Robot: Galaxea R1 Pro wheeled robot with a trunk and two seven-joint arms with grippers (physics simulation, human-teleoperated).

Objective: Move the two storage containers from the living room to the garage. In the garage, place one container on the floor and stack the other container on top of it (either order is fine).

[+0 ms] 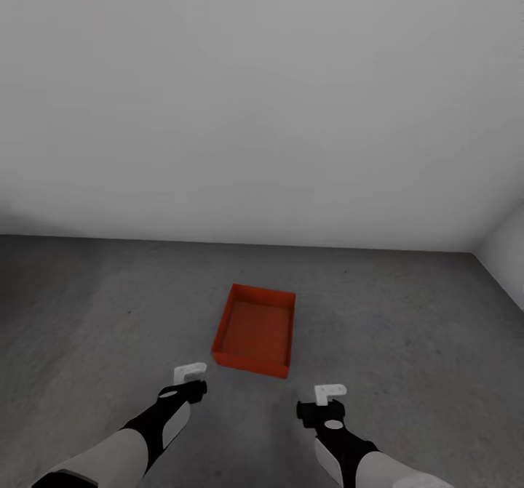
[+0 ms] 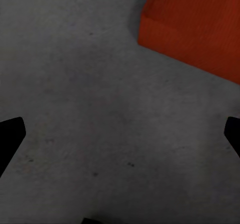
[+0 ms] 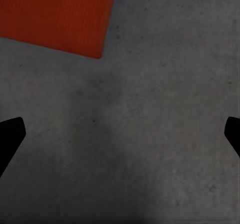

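Note:
One orange-red storage container (image 1: 256,329) sits upright and empty on the dark grey speckled garage floor (image 1: 109,313), a little ahead of me. My left gripper (image 1: 191,385) hangs just short of its near left corner, and my right gripper (image 1: 328,403) hangs past its near right corner. Both point down at the floor. In the left wrist view the left gripper (image 2: 120,139) is wide open over bare floor, with the container's corner (image 2: 195,28) beyond it. In the right wrist view the right gripper (image 3: 120,139) is likewise open and empty, the container (image 3: 55,16) off to one side.
A plain white-grey wall (image 1: 262,110) rises behind the container. A second wall (image 1: 509,255) meets it at the far right corner. Bare floor spreads to both sides of the container.

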